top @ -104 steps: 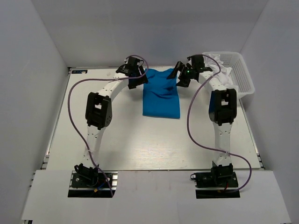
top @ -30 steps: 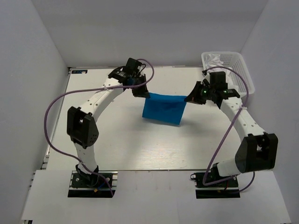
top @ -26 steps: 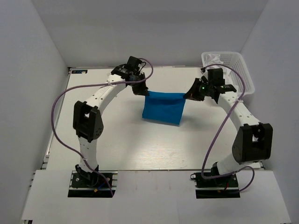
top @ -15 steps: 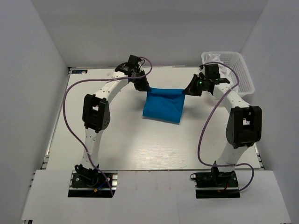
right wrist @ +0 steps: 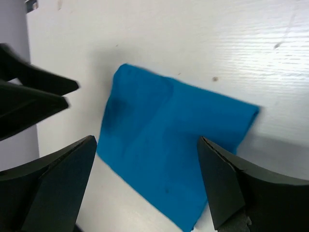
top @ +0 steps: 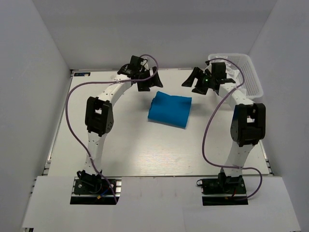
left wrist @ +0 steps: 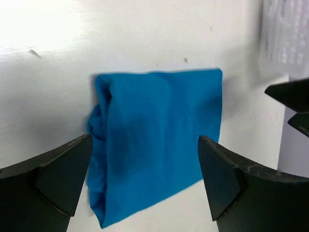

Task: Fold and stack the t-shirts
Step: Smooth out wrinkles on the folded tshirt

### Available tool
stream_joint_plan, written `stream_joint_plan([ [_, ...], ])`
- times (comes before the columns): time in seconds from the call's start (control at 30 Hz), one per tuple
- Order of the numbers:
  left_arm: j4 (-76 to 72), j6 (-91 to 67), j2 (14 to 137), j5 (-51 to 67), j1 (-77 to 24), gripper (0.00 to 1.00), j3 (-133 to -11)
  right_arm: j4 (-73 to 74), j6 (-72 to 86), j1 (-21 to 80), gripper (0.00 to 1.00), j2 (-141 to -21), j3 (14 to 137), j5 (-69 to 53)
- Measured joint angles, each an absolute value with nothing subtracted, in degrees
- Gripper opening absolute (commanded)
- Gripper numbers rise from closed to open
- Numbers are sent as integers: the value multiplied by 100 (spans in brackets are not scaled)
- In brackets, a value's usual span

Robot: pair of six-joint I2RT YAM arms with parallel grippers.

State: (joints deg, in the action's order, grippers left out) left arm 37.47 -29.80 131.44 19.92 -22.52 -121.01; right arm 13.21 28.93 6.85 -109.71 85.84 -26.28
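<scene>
Shirt: blue t-shirt (top: 169, 110), folded into a rectangle, flat on the table (top: 120, 140).
Left gripper (top: 150, 83): fingers spread wide, empty, above the shirt's far left corner.
Right gripper (top: 192, 80): fingers spread wide, empty, above its far right corner.

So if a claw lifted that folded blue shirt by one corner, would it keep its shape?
Probably floppy: the blue shirt lies in soft layers, bunched along one edge, so it would likely drape and unfold. It looks thin, lying nearly flat, so probably light. Pushed, it might wrinkle rather than slide whole across the table.
</scene>
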Motion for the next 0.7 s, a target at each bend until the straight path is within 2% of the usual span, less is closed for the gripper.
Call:
stream_joint_plan([
  [0.33, 2792, -2928, 12403, 3271, -2615, 100, -10025, 648, 3116, 923, 90, -9651, 6768, -3376],
  [0.53, 2139, -3159, 11935, 3638, -2832, 100, -9098, -84, 3599, 1028, 90, -9572, 5749, -3994],
  [0.7, 1909, -3216, 11937, 3581, -2773, 100, -8705, -703, 3916, 1212, 90, -9815, 5448, -4379],
])
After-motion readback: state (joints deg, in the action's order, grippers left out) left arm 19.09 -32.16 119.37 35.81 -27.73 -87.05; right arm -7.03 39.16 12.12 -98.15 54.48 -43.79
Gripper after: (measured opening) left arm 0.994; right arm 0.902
